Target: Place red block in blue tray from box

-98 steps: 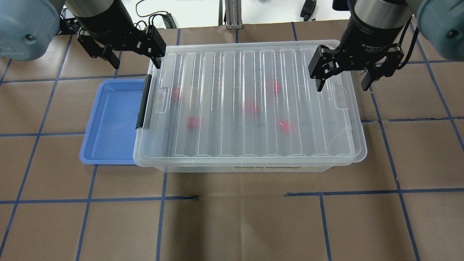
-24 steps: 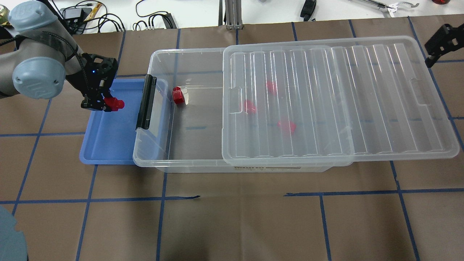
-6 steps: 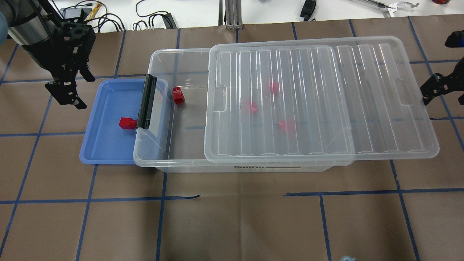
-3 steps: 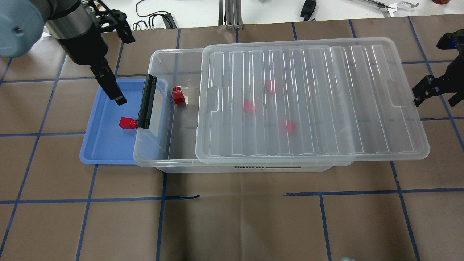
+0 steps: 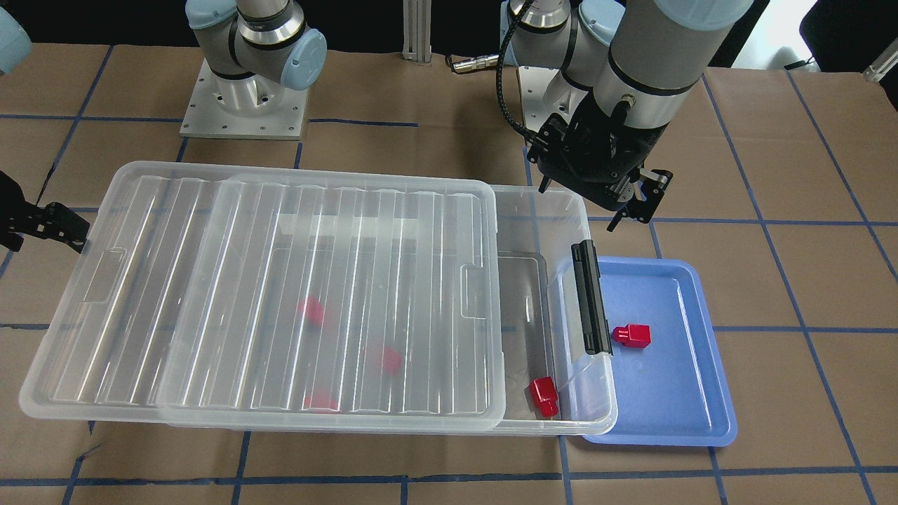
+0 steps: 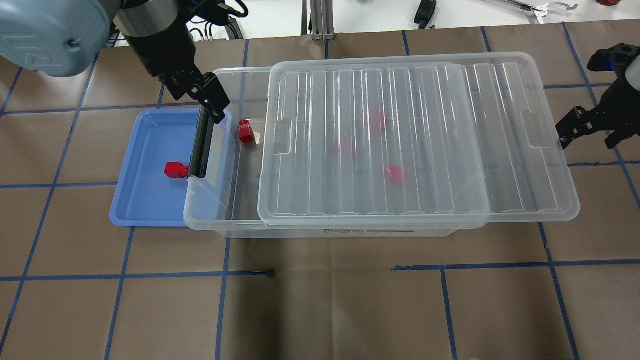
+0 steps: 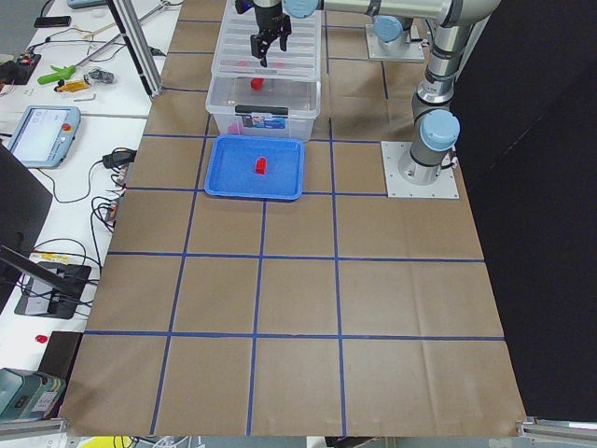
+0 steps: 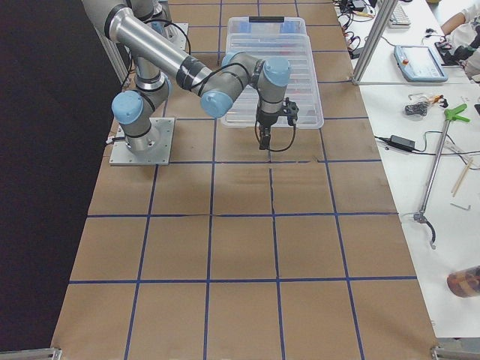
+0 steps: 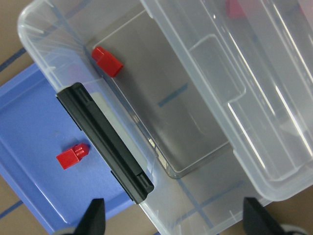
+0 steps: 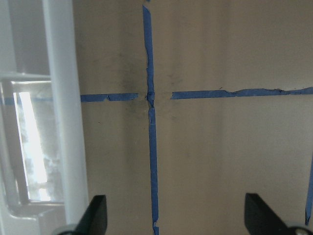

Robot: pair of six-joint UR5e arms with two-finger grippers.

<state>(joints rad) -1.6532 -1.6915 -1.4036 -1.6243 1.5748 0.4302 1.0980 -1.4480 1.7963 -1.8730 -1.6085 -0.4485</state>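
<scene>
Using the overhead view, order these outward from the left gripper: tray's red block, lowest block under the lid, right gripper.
1. red block in the blue tray, below the left gripper.
2. covered block, under the lid, middle.
3. right gripper, far right.

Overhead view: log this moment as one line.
red block: in blue tray | lid: offset, box partly uncovered | left gripper: open, empty | right gripper: open, empty
</scene>
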